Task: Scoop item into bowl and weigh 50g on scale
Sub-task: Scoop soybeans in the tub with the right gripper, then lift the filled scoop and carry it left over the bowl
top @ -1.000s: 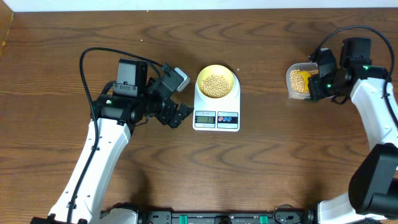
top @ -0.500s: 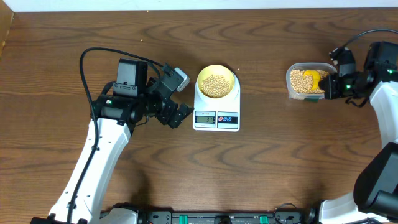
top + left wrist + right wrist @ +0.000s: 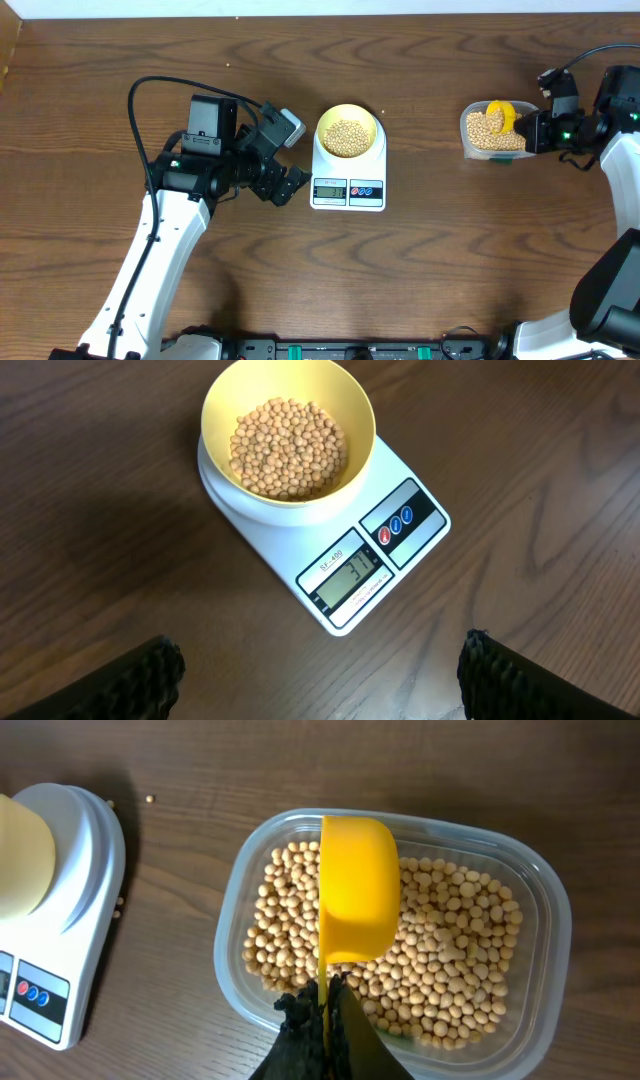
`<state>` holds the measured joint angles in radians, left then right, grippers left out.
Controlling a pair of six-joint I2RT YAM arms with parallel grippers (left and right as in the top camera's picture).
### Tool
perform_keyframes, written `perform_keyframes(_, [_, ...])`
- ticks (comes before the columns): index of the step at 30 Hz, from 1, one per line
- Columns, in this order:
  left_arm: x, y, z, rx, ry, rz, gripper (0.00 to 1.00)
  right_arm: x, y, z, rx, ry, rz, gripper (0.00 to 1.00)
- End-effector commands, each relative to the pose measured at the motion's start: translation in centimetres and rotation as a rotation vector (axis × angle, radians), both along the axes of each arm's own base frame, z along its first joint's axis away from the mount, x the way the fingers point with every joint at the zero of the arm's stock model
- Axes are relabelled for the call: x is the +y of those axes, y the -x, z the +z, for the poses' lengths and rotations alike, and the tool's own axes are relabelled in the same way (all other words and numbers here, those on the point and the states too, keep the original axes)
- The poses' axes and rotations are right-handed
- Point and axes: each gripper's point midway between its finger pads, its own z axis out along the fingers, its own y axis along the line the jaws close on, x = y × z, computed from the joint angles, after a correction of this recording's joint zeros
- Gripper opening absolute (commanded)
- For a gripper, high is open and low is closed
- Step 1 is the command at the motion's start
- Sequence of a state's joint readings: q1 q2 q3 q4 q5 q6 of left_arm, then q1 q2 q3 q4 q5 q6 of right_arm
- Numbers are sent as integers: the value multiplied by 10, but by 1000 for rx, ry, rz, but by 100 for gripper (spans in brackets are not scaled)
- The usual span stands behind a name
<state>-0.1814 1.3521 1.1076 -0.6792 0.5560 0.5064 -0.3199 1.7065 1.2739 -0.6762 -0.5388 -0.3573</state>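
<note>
- Right gripper point(image 3: 325, 1010) is clamped shut on the scoop point(image 3: 357, 890) handle, with the scoop tipped on edge over the beans point(image 3: 450, 970) in the container point(image 3: 548, 920).
- Left gripper point(image 3: 322, 678) is wide open and empty, near the scale point(image 3: 400, 560).
- Bowl point(image 3: 300, 510) sits on the scale, part-filled.
- Advised: dig shallow, take a small load, and carry it level.

Left gripper point(image 3: 291, 155) wide apart, forearm angled inward; right gripper point(image 3: 325, 1005) tightly closed, arm outstretched.
</note>
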Motion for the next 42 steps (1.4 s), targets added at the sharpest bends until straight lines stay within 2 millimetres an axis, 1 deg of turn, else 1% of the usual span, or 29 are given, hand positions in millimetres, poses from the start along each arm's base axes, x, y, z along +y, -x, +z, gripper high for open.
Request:
perform_keyframes(1, [-2,0,8,-26,13,-21,90,6,-1,4,-14,-59,14,1])
perform_keyframes(9, [-2,0,8,-26,13,-21,90,14,-1,14,-45,-157,42,1])
perform_keyframes(18, [-2,0,8,-26,13,-21,90,15,2,31,-70,-306,28,1])
perform_keyframes(23, [-2,0,8,-26,13,-21,90,23,-1,42,-88,-385,38,1])
perform_keyframes(25, [-2,0,8,-26,13,-21,90,29,-4,48,-94,-432,35,1])
perform_keyframes(27, [-2,0,8,-26,13,-21,90,33,-8,50,-86,-451,21,1])
perform_keyframes(29, [-2,0,8,-26,13,-21,90,44,-14,55,-85,-473,20,1])
perform_keyframes(30, [-2,0,8,-26,13,-21,90,55,-19,58,-99,-477,39,1])
perform_keyframes(34, [-2,0,8,-26,13,-21,90,85,-31,69,-143,-482,98,1])
perform_keyframes(39, [-2,0,8,-26,13,-21,90,121,-45,74,-160,-461,104,1])
perform_keyframes(41, [-2,0,8,-26,13,-21,90,138,-47,77,-165,-460,119,1])
perform_keyframes(42, [-2,0,8,-26,13,-21,90,158,-47,80,-171,-468,146,1])
